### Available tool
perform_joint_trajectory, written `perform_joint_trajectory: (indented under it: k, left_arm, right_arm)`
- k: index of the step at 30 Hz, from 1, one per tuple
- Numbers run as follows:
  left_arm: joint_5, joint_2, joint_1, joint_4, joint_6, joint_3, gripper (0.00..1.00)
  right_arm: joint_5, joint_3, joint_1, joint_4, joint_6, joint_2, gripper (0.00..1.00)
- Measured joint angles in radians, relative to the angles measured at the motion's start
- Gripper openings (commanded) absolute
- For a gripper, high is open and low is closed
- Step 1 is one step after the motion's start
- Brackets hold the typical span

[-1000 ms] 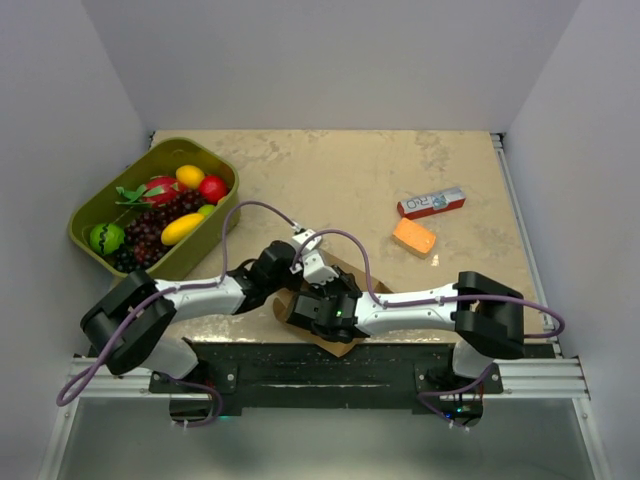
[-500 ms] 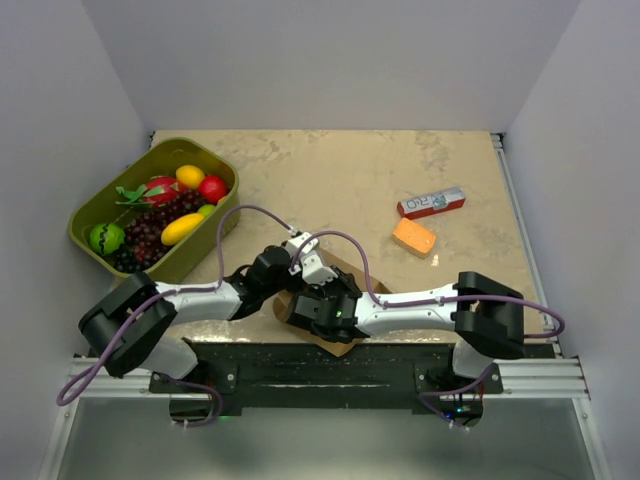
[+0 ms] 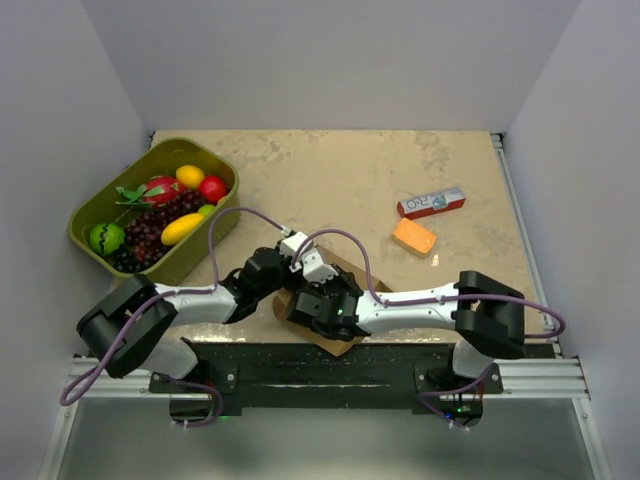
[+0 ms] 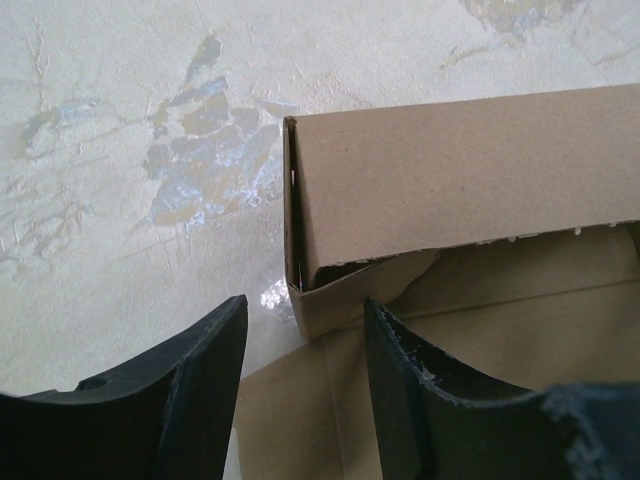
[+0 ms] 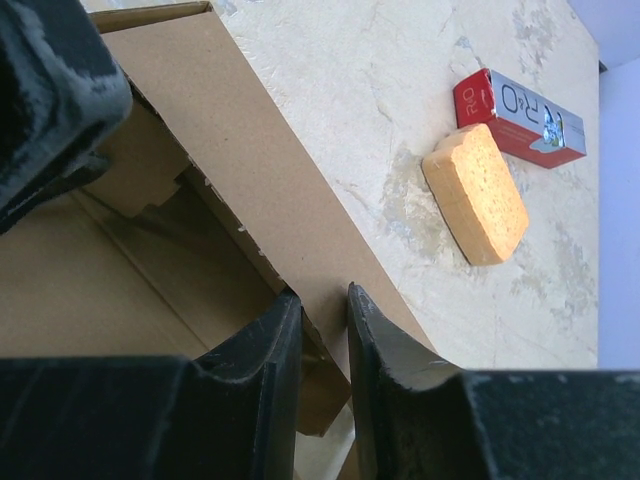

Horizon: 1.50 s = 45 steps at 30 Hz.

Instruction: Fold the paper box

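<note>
Lying at the near edge of the beige table (image 3: pixel 330 170), the plain brown cardboard paper box (image 4: pixel 450 190) is mostly covered overhead. Wrist views show its raised wall pinched by the right gripper (image 5: pixel 320 298), the left gripper (image 4: pixel 305 305) half open, empty, at its corner. Right of it lie an orange spongy block (image 3: pixel 413 238) and a red-and-white printed carton (image 3: pixel 432 203); left, an olive-green tray (image 3: pixel 208 238) of toy fruit (image 3: pixel 183 228).

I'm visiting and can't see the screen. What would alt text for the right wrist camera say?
The right claw pinches a raised side wall of the brown paper box. Beyond, on the table, an orange block lies beside a red-and-white carton.
</note>
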Motion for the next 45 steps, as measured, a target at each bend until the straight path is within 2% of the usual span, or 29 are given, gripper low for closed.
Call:
perform_joint_trajectory:
  k: [9,14,29,38,45]
  left_arm:
    - [0.087,0.032,0.029,0.157,0.022,-0.056,0.57]
    - [0.126,0.064,0.036,0.216,0.023,-0.057,0.55]
    - [0.161,0.156,0.050,0.378,0.025,-0.069,0.30]
    - [0.103,0.195,0.051,0.438,0.020,-0.068,0.02]
    - [0.054,0.204,0.045,0.447,-0.007,-0.066,0.00]
  right_arm:
    - [-0.019,-0.026,0.000,0.043,-0.027,-0.029,0.25]
    - [-0.023,-0.029,0.000,0.050,-0.040,-0.029,0.25]
    - [-0.027,-0.034,0.000,0.060,-0.050,-0.032,0.25]
    - [-0.029,-0.034,0.000,0.064,-0.050,-0.032,0.25]
    - [-0.030,-0.034,0.000,0.079,-0.050,-0.032,0.24]
